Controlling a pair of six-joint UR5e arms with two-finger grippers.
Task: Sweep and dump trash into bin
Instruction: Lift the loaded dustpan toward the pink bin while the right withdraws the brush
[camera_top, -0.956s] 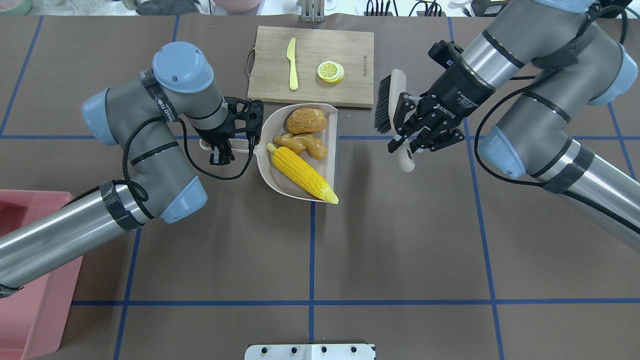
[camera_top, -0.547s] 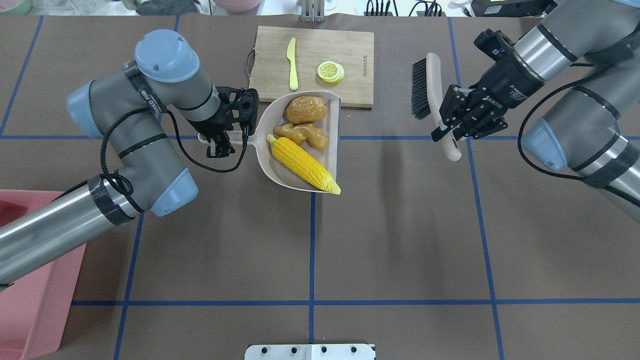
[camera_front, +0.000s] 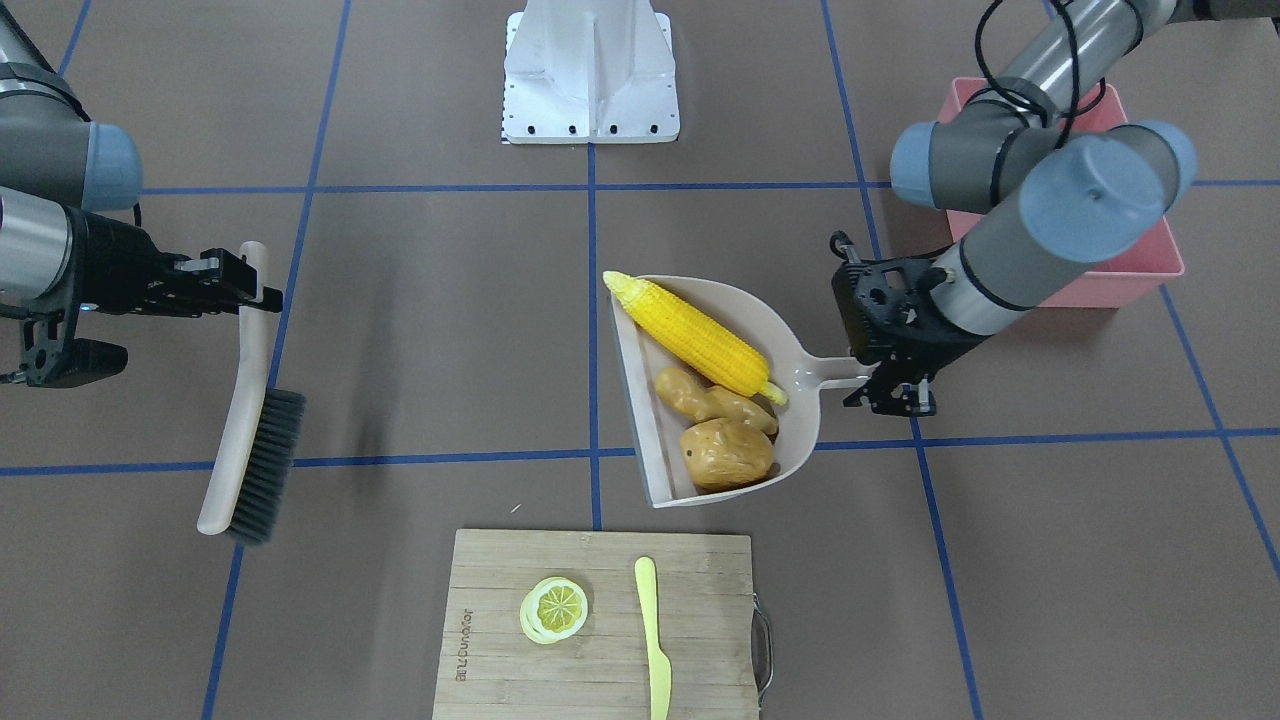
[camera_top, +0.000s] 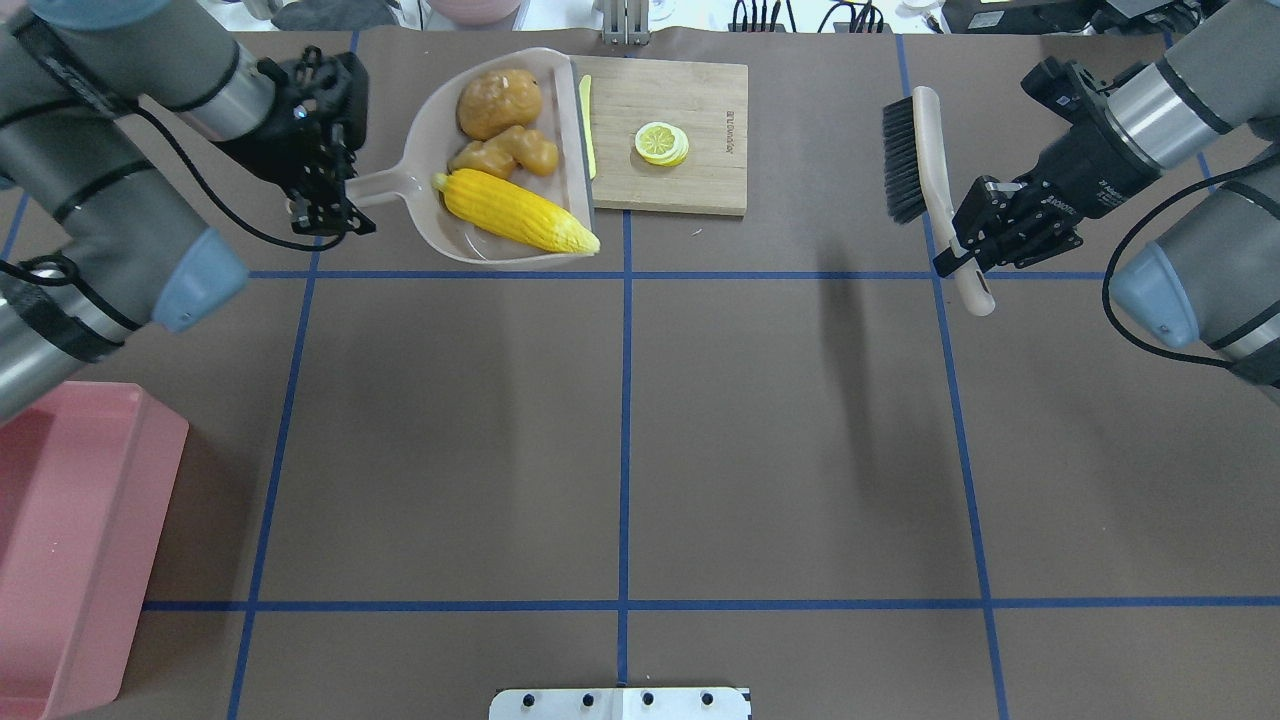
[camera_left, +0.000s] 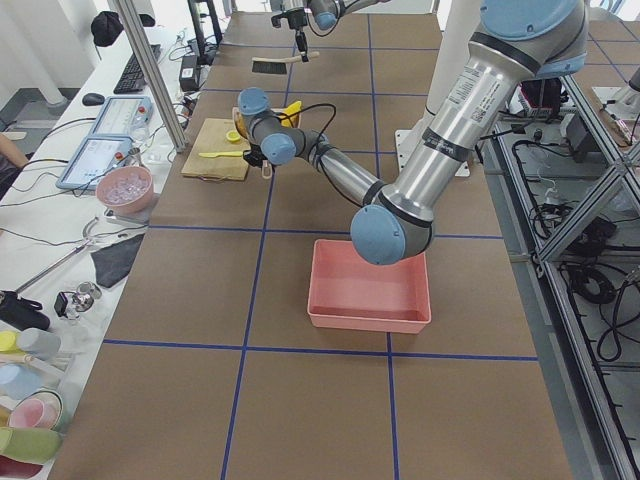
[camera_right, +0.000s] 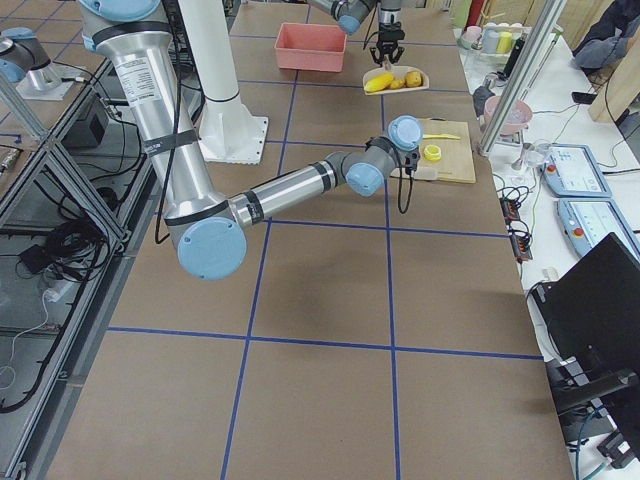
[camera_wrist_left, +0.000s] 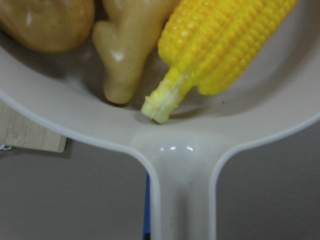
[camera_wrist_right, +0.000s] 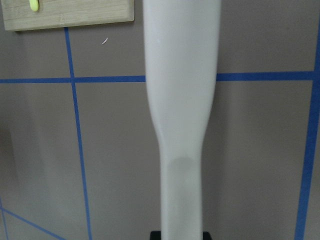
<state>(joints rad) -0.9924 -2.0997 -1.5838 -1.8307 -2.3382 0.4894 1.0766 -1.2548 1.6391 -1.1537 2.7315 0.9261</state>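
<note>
My left gripper (camera_top: 335, 200) is shut on the handle of the beige dustpan (camera_top: 440, 110) and holds it raised above the table. In the pan lie the yellow corn cob (camera_top: 515, 210), the tan ginger root (camera_top: 505, 152) and the brown potato (camera_top: 498, 102). The left wrist view shows the corn (camera_wrist_left: 225, 45), ginger (camera_wrist_left: 130, 50) and potato (camera_wrist_left: 45, 20) at the pan's back wall. The pink bin (camera_top: 70, 560) stands at the near left, well apart from the pan. My right gripper (camera_top: 985, 255) is shut on the handle of a black-bristled brush (camera_top: 915, 155), held in the air at the far right.
A wooden cutting board (camera_top: 670, 130) at the far middle carries a lemon slice (camera_top: 661, 142) and a pale yellow knife (camera_front: 655, 640); in the overhead view the pan's mouth overlaps the board's left edge. The white robot base plate (camera_top: 620, 703) is at the near edge.
My left gripper has lifted the loaded dustpan and carried it left and away from the robot. My right gripper has drawn the brush further right and back.
</note>
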